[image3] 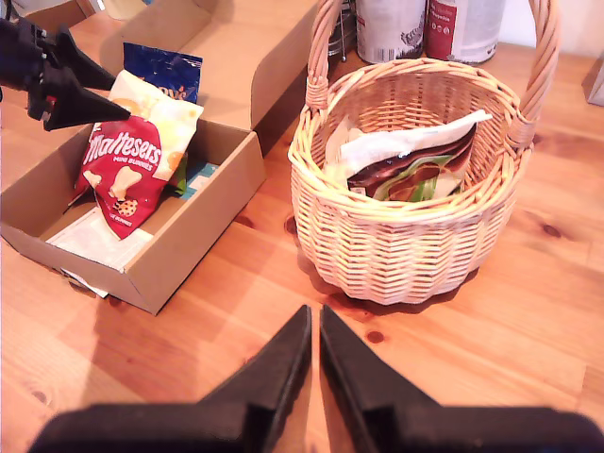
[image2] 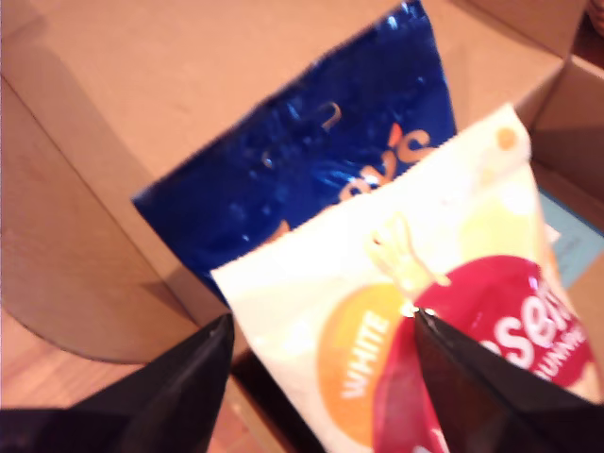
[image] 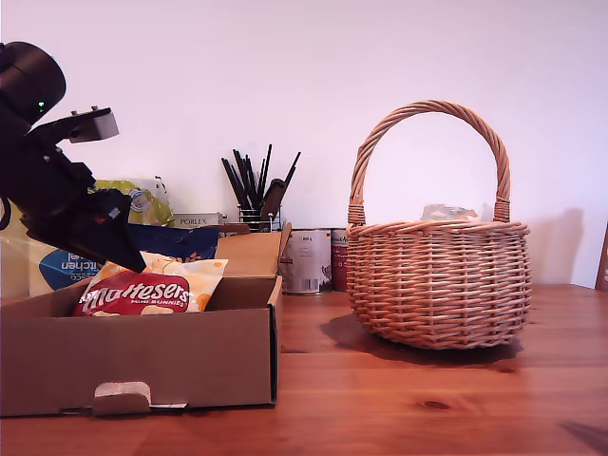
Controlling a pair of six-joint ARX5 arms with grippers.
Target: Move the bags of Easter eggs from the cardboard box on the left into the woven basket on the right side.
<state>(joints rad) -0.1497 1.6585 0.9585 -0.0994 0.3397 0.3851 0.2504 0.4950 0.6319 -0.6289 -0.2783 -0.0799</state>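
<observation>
my first gripper (image2: pixel 321 330) is hanging with its jaws spread over the far left corner of the cardboard box (image: pixel 190 356), as the exterior view shows it. the top edge of the maltesers bag (image2: pixel 444 311) is sitting between the two fingertips; whether they are touching the foil, i cannot tell, but they are not yet pinching it. the bag is lying propped in the box, its long axis running from its far upper edge under the gripper down toward the near wall of the box. so the thing to be taken is lying just below and ahead of the jaws, and a short closing looks like all the grasp needs. the blue terry's bag (image2: pixel 293 179) is lying just behind it, touching or nearly so, and could be caught along with it.

my second gripper (image3: pixel 314 363) is hovering with its jaws pressed together, holding nothing, above the wooden surface (image3: pixel 528 330) on the near side of the woven basket (image3: pixel 406 245), well apart from the box. the first arm is plainly the nearer one. the basket is standing to the right in the exterior view, with a cream bag (image3: pixel 401 143) and a green-brown bag (image3: pixel 415 175) already lying inside.
</observation>
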